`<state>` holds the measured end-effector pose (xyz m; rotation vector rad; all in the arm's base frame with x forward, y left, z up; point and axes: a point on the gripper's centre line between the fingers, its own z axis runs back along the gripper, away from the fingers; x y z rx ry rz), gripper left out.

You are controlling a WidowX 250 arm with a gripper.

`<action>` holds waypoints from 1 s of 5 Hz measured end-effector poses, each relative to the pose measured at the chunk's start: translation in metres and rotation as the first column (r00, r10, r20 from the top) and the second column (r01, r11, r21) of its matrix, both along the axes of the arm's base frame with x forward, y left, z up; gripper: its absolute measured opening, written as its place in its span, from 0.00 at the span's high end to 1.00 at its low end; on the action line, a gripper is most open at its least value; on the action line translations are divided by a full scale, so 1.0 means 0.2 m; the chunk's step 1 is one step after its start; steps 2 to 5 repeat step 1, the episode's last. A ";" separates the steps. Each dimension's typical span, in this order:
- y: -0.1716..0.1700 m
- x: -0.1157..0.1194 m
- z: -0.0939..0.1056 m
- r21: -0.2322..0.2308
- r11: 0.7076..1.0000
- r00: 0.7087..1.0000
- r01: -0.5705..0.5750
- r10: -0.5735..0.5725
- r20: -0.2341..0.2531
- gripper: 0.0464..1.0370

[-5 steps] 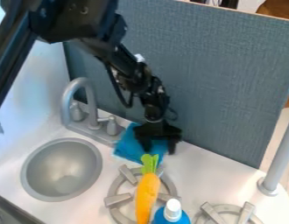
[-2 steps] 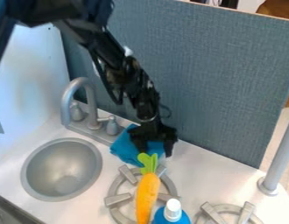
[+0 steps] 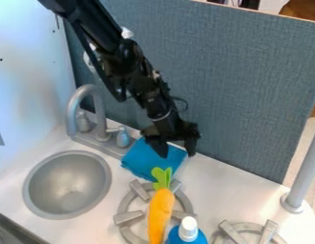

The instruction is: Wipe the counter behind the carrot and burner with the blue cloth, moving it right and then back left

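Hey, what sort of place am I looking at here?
Probably a toy kitchen: there's a round sink with a grey faucet, and a burner grate with a toy carrot lying across it.

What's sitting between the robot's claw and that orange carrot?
A blue cloth lies on the counter between the gripper and the leafy top of the carrot, as the camera view shows.

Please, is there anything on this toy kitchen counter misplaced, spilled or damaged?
The orange toy carrot with green leaves lies directly on the round grey burner without a pan, slightly odd for cooking. The bright blue cloth sits askew near the curved grey faucet. I see no spill or damage.
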<state>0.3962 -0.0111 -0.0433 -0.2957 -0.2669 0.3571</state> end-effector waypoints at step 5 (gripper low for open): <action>0.01 -0.14 0.13 0.105 0.994 0.999 -0.031 0.033 -0.016 0.05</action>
